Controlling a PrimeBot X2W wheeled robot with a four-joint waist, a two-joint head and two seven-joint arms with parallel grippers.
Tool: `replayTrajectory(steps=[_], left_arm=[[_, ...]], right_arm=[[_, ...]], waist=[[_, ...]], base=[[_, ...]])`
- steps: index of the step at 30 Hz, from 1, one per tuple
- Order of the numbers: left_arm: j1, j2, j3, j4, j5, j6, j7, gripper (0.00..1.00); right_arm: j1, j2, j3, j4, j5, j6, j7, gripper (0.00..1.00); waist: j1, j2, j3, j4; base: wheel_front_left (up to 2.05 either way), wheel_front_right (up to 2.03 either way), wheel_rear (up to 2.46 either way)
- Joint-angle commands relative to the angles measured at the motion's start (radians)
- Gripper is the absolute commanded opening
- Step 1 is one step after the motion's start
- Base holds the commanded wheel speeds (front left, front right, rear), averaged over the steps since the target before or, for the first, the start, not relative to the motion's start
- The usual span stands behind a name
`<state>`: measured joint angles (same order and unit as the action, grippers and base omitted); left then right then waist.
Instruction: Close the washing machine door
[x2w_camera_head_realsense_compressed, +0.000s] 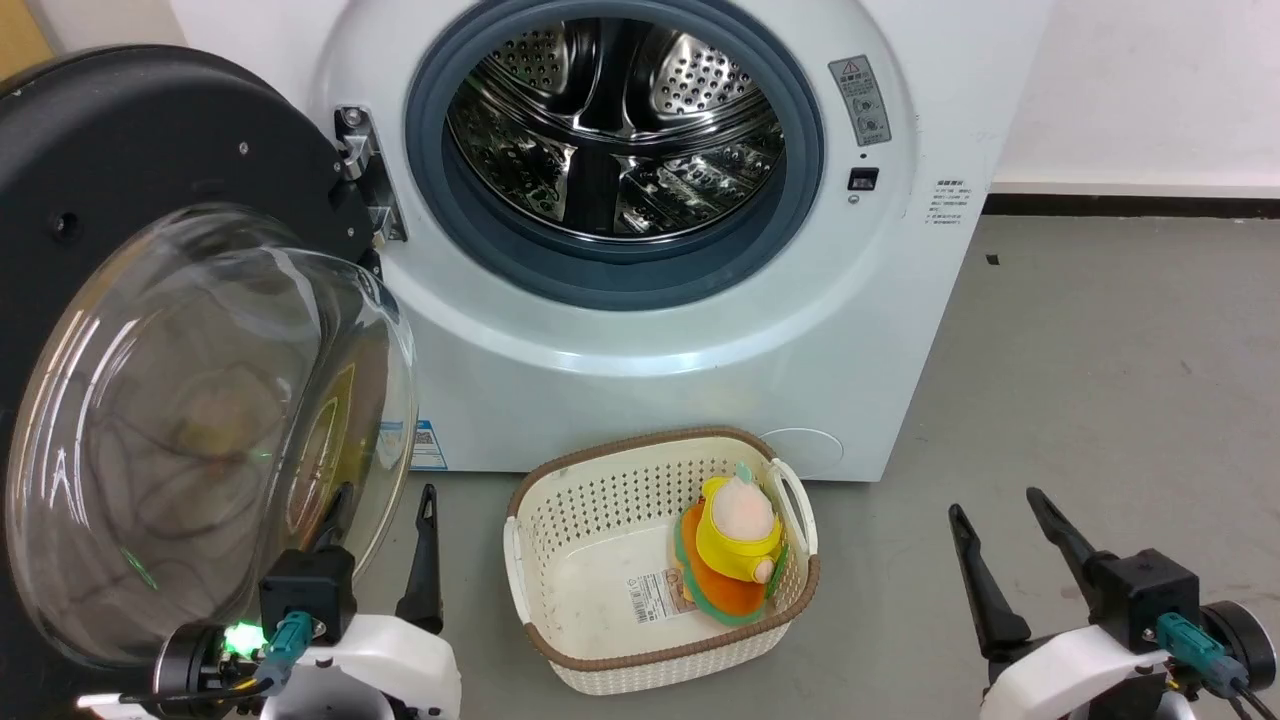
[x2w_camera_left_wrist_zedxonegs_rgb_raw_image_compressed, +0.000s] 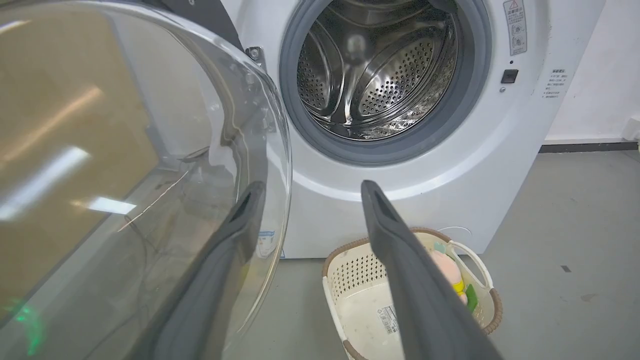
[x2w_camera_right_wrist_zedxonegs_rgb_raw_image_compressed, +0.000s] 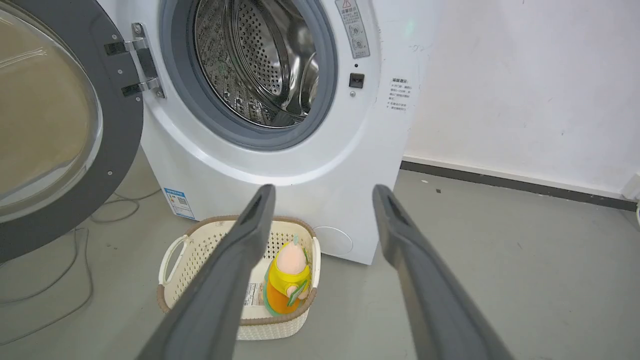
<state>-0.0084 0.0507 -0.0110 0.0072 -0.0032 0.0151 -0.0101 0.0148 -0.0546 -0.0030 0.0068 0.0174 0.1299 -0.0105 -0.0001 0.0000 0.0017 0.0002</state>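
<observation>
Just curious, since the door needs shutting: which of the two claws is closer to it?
The left gripper: it sits right beside the door, one finger seen through its glass. The right gripper is far off, beyond the basket.

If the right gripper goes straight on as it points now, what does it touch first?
Probably the washing machine, its white front just below the round opening; the right gripper points above the basket. Depth is unclear.

All three views face the washing machine (x2w_camera_head_realsense_compressed: 650, 400).
</observation>
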Motion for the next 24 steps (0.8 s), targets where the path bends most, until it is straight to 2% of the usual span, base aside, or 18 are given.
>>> replayTrajectory(steps=[1, 3, 4, 5, 6, 17, 24], left_arm=[[-0.003, 0.000, -0.002, 0.002, 0.000, 0.007, -0.009, 1.00], [-0.004, 0.000, -0.005, 0.003, 0.001, 0.012, -0.013, 1.00], [-0.004, 0.000, -0.006, 0.002, 0.001, 0.014, -0.015, 0.82], [-0.005, 0.001, -0.008, 0.002, 0.002, 0.017, -0.017, 0.35], [-0.005, 0.001, -0.009, 0.001, 0.002, 0.019, -0.020, 0.00], [-0.025, 0.011, -0.023, -0.030, -0.001, 0.041, -0.043, 0.00], [-0.054, 0.017, -0.017, -0.077, -0.015, 0.039, -0.057, 0.00]], right_arm=[[0.001, 0.000, -0.005, 0.001, 0.006, 0.000, -0.009, 1.00], [0.001, 0.001, -0.007, 0.001, 0.010, 0.000, -0.013, 1.00], [0.001, 0.001, -0.008, 0.000, 0.012, 0.000, -0.015, 1.00], [0.001, 0.001, -0.009, 0.000, 0.014, 0.000, -0.017, 1.00], [0.001, 0.001, -0.010, -0.001, 0.015, 0.000, -0.019, 1.00], [0.003, 0.001, -0.022, -0.002, 0.033, 0.000, -0.042, 1.00], [0.003, 0.001, -0.030, -0.004, 0.043, 0.000, -0.057, 1.00]], waist=[[0.0001, 0.0000, 0.000, 0.000], [0.0001, 0.0000, 0.001, 0.000], [0.0001, 0.0000, 0.001, 0.001], [0.0001, 0.0000, 0.001, 0.001], [0.0001, 0.0000, 0.002, 0.001], [0.0001, 0.0000, 0.006, 0.019], [0.0001, 0.0000, 0.010, 0.047]], base=[[0.00, 0.00, 0.00], [0.00, 0.00, 0.00], [0.00, 0.00, 0.00], [0.00, 0.00, 0.00], [0.00, 0.00, 0.00], [0.00, 0.00, 0.00], [0.00, 0.00, 0.00]])
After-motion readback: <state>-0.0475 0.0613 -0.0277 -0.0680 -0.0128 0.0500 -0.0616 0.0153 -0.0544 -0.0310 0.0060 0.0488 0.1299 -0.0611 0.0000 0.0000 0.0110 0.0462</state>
